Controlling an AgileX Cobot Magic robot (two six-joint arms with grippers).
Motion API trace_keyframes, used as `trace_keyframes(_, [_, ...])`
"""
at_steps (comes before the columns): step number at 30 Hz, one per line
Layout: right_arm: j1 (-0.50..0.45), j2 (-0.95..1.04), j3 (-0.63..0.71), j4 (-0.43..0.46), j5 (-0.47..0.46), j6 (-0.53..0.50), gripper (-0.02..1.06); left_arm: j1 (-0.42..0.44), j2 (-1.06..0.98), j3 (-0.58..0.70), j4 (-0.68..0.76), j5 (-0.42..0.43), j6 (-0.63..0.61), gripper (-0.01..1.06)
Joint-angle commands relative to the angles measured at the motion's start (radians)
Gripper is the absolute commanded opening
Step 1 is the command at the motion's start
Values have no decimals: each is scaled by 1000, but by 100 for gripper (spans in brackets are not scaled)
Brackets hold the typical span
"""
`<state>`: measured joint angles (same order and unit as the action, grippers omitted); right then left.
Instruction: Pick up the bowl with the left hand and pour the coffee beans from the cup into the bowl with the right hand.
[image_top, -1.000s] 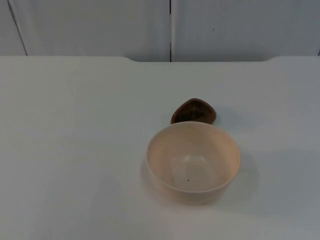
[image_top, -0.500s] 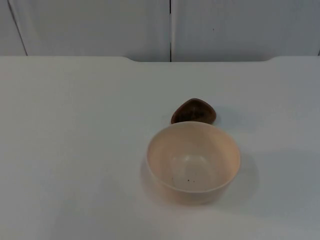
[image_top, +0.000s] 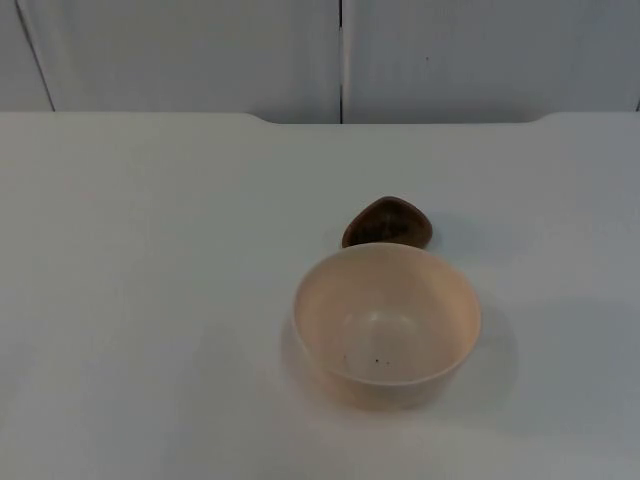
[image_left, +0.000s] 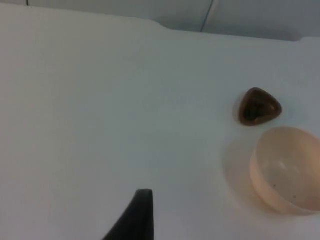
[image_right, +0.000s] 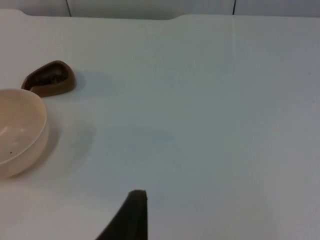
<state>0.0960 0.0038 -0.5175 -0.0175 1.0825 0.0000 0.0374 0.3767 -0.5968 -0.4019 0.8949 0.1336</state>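
Observation:
A beige bowl (image_top: 386, 325) stands upright on the white table, with a few dark specks on its inner floor. Just behind it, close to its far rim, sits a small brown cup (image_top: 388, 223) with a rounded three-cornered mouth and dark coffee beans inside. My left gripper (image_left: 136, 216) hangs over bare table well to the left of the cup (image_left: 259, 106) and the bowl (image_left: 287, 170), touching neither. My right gripper (image_right: 131, 215) hangs over bare table well to the right of the cup (image_right: 50, 78) and the bowl (image_right: 17, 132). The left arm is moving; the right arm waits.
The white table (image_top: 150, 300) stretches wide on both sides of the bowl and cup. A grey partition wall (image_top: 200, 55) closes off the far edge.

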Motion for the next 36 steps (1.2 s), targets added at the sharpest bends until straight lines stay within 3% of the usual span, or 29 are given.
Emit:
trace_keyframes(1, [-5,-4,2,-6,-3,-9,105,3,44,-7,-59,-40,33,100])
trace_keyframes(17, [-5,-4,2,-6,-3,-9,105,3,231,-27,-205,-35,178,100])
trace_keyframes(29, [-5,-4,2,-6,-3,-9,105,3,478,-227,-207,-11,254,100])
trace_keyframes(36, [-5,-4,2,-6,-3,-9,105,3,574,-272,-212,11,263,100])
